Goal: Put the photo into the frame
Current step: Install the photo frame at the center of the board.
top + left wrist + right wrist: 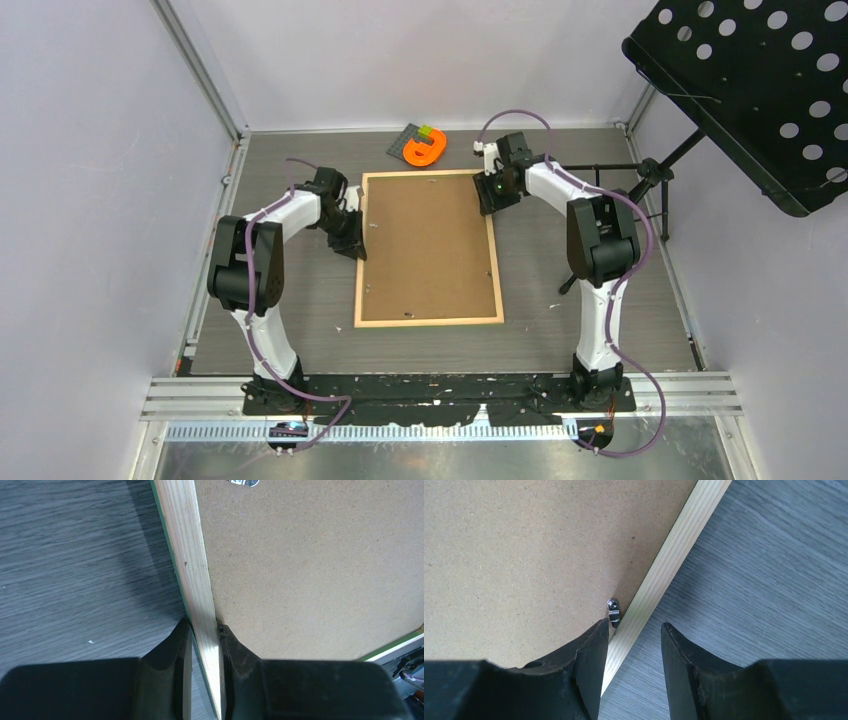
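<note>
Frame [428,321], back side up, is lying flat on the table [600,300], board [428,245] filling it; no photo is showing. Left gripper [202,627] is clamping the left rail. Right gripper [634,627] is straddling the right rail, jaws apart; it should probably be gripping wood only, clear of the clip [613,611].

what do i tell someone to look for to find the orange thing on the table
Find the big pale-wood frame lying flat in the middle of the table, brown backing board facing up. Just past its far rail, near the back wall, sits a small orange object beside a dark flat piece. Nothing else there is bright orange.
</note>
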{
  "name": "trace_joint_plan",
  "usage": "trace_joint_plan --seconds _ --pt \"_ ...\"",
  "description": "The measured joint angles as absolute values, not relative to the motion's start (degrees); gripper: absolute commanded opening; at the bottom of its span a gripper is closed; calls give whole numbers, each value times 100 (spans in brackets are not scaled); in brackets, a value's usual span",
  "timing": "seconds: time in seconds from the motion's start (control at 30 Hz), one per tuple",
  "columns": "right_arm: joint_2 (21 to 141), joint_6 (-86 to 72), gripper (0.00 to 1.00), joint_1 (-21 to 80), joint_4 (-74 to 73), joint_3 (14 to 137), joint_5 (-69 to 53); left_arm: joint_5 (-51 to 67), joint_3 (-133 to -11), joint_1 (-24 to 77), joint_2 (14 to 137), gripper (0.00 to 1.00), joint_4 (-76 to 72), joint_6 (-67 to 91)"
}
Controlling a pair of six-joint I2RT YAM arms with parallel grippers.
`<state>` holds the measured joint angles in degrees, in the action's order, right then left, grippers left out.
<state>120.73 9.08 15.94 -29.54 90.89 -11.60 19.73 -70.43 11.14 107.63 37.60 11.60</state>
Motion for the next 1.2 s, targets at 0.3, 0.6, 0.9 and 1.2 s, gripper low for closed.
trace_joint_plan --seconds 0.3,0.6,0.9,1.2 --pt "12154 910 49 1619 -3050 9192 -1074 1973 -7043 1111 10763 0 3763 1157" --pt "12256 932 46 1686 -3199 9360 -941 1973 -7043 1111 10763 0 3763 1157" --pt "12307 934 40 1715 -3293 9470 -893 1975 -7043 1111 10766 0 3763 1157" --pt "12352 1002 33 1721 -3402 9592 -825 1986 -7050 1111 10774 0 3767 1157"
